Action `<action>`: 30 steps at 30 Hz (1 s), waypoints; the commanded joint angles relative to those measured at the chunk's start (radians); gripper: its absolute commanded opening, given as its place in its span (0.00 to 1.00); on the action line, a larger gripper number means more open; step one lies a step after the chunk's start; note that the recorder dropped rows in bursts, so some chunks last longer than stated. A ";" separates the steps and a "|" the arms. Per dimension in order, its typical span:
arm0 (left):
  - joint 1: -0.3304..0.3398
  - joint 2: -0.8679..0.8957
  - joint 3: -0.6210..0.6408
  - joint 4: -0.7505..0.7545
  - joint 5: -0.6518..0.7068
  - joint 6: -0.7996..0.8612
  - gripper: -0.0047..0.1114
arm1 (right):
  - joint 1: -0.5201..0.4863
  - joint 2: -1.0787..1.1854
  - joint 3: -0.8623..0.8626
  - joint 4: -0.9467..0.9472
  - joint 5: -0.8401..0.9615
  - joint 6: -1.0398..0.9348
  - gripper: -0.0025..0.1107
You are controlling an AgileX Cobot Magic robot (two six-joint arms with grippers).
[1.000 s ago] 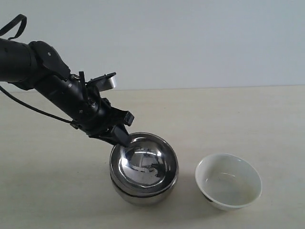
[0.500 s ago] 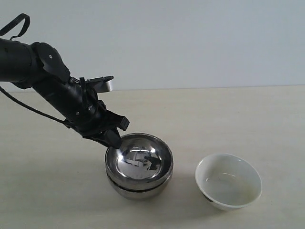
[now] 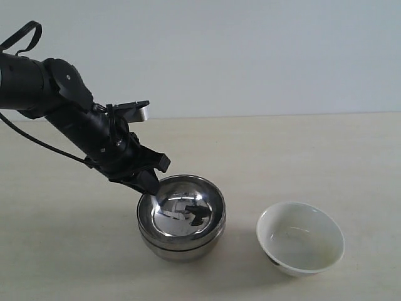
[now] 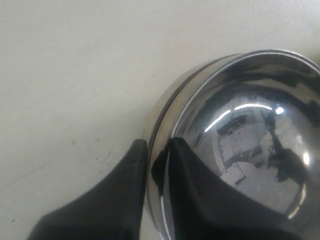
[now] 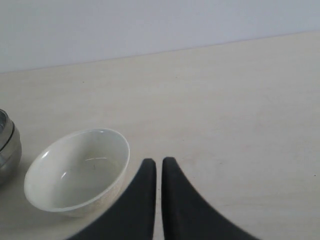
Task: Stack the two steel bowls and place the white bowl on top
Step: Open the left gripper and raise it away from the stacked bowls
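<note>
While the two steel bowls sit nested on the pale worktop, the upper steel bowl rests upright inside the lower steel bowl, its rim standing a little above the lower one's so that a thin dark seam shows between them. The upper bowl holds nothing; its mirror inside shows only reflections. The left end effector reaches down from the black arm to the rim on the side away from the white bowl. In the left wrist view this left end effector pinches the wall of the upper steel bowl, one finger inside the bowl and the other outside, and a band of the lower steel bowl shows just beyond the outer finger. Whether the outer finger also presses on the lower rim cannot be told. The white bowl stands upright and empty on the worktop, near the steel pair but apart from it, with a small dark mark low on its outer side. In the right wrist view the right end effector has its two dark fingers pressed almost together with only a slit between them and nothing held, just beside the white bowl, and an edge of the steel stack shows past the bowl.
</note>
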 commanded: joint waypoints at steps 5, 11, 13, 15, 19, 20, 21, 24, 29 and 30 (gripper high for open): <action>-0.003 -0.001 0.001 0.004 -0.011 -0.012 0.15 | -0.003 -0.004 0.000 0.000 -0.007 0.003 0.02; -0.003 -0.008 0.001 0.004 -0.013 -0.010 0.19 | -0.003 -0.004 0.000 0.000 -0.007 0.003 0.02; -0.003 -0.017 0.001 0.007 -0.013 -0.010 0.31 | -0.003 -0.004 0.000 0.000 -0.007 0.003 0.02; -0.003 -0.027 0.001 0.009 -0.013 -0.010 0.45 | -0.003 -0.004 0.000 0.000 -0.007 0.003 0.02; -0.003 -0.058 0.001 0.038 -0.005 -0.010 0.48 | -0.003 -0.004 0.000 0.000 -0.007 0.003 0.02; -0.003 -0.071 0.001 0.044 -0.002 -0.015 0.48 | -0.003 -0.004 0.000 0.000 -0.007 0.003 0.02; -0.003 -0.082 0.001 0.045 0.001 -0.021 0.48 | -0.003 -0.004 0.000 0.000 -0.007 0.003 0.02; -0.003 -0.094 0.001 0.045 0.022 -0.021 0.48 | -0.003 -0.004 0.000 0.000 -0.007 0.003 0.02; -0.004 -0.096 0.001 0.003 0.050 0.001 0.48 | -0.003 -0.004 0.000 0.000 -0.007 0.003 0.02; -0.004 -0.096 0.001 -0.022 0.050 0.027 0.48 | -0.003 -0.004 0.000 0.000 -0.007 0.003 0.02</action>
